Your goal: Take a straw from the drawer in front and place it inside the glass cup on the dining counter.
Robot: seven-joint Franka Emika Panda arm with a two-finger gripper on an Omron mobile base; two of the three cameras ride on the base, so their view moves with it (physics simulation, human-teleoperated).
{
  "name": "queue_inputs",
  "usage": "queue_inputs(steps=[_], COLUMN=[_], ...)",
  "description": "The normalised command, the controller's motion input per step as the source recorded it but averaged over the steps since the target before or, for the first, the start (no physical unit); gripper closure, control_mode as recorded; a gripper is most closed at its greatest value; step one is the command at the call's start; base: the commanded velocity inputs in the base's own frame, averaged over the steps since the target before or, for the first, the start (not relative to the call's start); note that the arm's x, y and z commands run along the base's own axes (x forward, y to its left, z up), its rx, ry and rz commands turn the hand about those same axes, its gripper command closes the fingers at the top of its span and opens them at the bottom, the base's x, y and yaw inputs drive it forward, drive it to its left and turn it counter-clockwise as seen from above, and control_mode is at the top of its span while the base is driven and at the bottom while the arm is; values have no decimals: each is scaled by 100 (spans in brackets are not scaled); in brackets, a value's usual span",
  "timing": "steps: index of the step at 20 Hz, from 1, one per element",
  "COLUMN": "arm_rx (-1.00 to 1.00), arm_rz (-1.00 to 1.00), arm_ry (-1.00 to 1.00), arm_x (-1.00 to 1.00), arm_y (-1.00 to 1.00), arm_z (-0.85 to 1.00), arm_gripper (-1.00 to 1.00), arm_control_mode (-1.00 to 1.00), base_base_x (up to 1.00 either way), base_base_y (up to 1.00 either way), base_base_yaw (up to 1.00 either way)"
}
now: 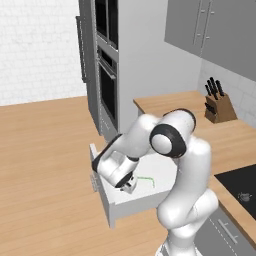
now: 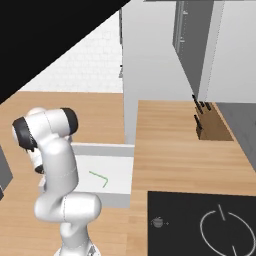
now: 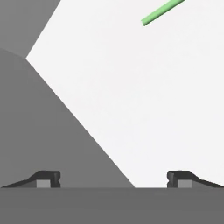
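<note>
Left base view has the drawer (image 1: 131, 202) pulled out from the cabinet run below the wooden tabletop (image 1: 172, 103), its white inside open to the camera. On that white floor lies the straw (image 1: 146, 179), thin and green with a bent end, toward the side of the drawer nearest the cabinet. The arm folds down over the drawer, and the gripper (image 1: 128, 188) hangs low inside it, just beside the straw but apart from it. From the right base view the straw (image 2: 99, 178) lies near the middle of the drawer floor (image 2: 117, 170), with the arm's upper links in front of the drawer's far side (the hand itself is hidden behind them there). A knife block (image 1: 219, 107) stands on the tabletop well beyond the drawer, against the wall, and a black cooktop (image 2: 200, 222) is set into the tabletop on the near side of the drawer. Hand view looks down at the white floor, two grey inner walls meeting at a corner, and the tip of the straw (image 3: 161, 11) at the upper edge. The two fingers (image 3: 47, 179) stand wide apart with nothing between them.
</note>
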Motion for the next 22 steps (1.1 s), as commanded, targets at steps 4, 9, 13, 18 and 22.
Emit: queue_inputs(steps=[4,9,13,18,22], arm_rx=[0,2,2,17,24], arm_rz=[0,0,-12,-18,-17], arm_ry=[6,4,1,15,22], arm_x=[13,12,33,47,49], arm_y=[78,53,-19,-62,-79], arm_z=[22,30,51,57,46], arm_gripper=[-100,-100,-100,-100,-100], arm_control_mode=[-100,-100,-100,-100,-100], base_base_x=[0,0,0,0,0], base_base_y=[0,0,0,0,0], base_base_yaw=[0,0,0,0,0])
